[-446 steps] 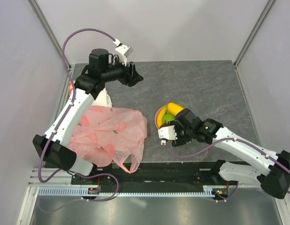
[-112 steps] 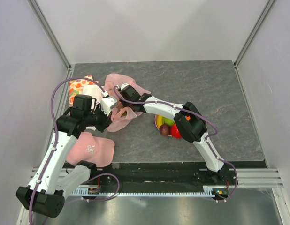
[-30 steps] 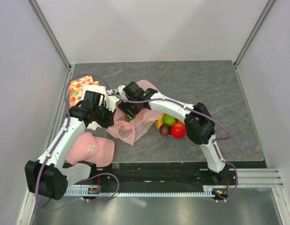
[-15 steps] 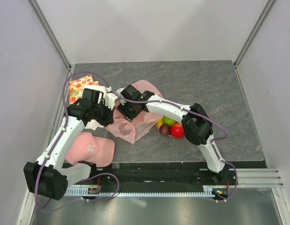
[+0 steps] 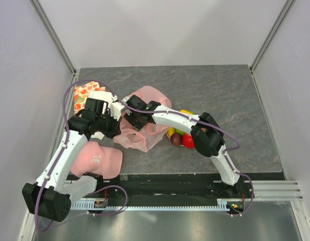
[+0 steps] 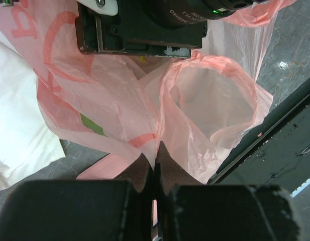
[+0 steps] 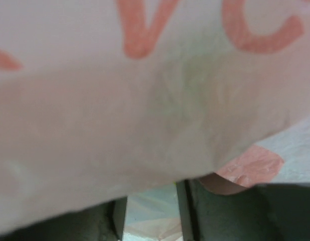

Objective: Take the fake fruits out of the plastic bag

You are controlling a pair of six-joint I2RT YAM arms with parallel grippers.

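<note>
The plastic bag (image 5: 145, 131) is a crumpled pale-pink film at the middle left of the table. My left gripper (image 5: 116, 125) is shut on a fold of the plastic bag (image 6: 120, 105), and one loop gapes open to the right of the pinch. My right gripper (image 5: 137, 119) is pushed into the bag from behind. The bag film (image 7: 155, 85) fills the right wrist view and hides the fingertips; a faint green tint shows through it. Fake fruits lie on a plate: a red apple (image 5: 188, 141), a dark plum (image 5: 175, 139), a green apple (image 5: 180, 131) and a yellow fruit (image 5: 186, 112).
A pink cap with a logo (image 5: 97, 158) lies at the near left. A fruit-printed cloth (image 5: 84, 93) and a white cloth (image 6: 19, 125) lie at the far left. The table's near edge and black rail (image 6: 275, 145) are close beside the bag.
My right gripper has slid left and a little farther away, into the bag. The bag's far side has bunched up higher. My left gripper has shut on the bag and has moved well nearer and lower.
</note>
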